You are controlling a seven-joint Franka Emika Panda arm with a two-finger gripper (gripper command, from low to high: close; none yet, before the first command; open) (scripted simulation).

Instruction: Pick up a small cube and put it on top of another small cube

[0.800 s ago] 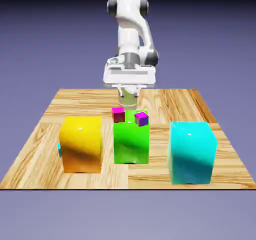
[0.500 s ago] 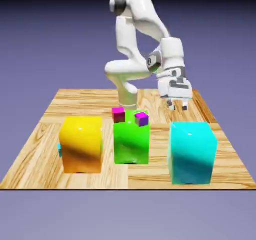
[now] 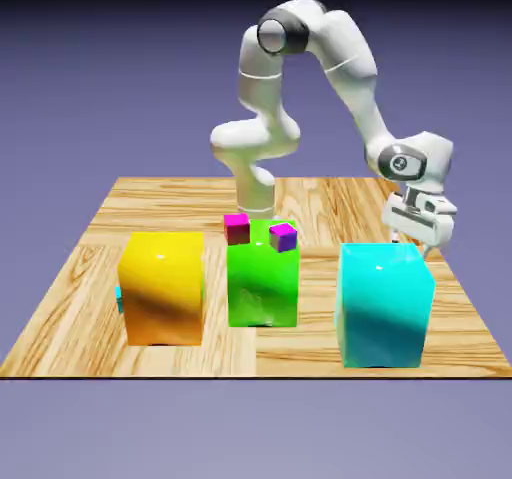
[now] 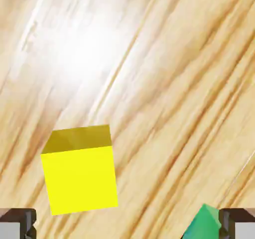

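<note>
My claw (image 3: 412, 241) hangs wide and released over the wooden table (image 3: 90, 267), just behind the large cyan block (image 3: 385, 303), gripping nothing. Through my hand view the small yellow cube (image 4: 79, 170) sits on the boards ahead of my fingertips (image 4: 17, 223), nearer that one than its partner and touching neither, while a green corner (image 4: 203, 224) pokes in beside the other tip. The tiny cyan cube (image 3: 118, 294) lies well away from my claw, only a sliver peeking from behind the big yellow-orange block (image 3: 162, 287).
</note>
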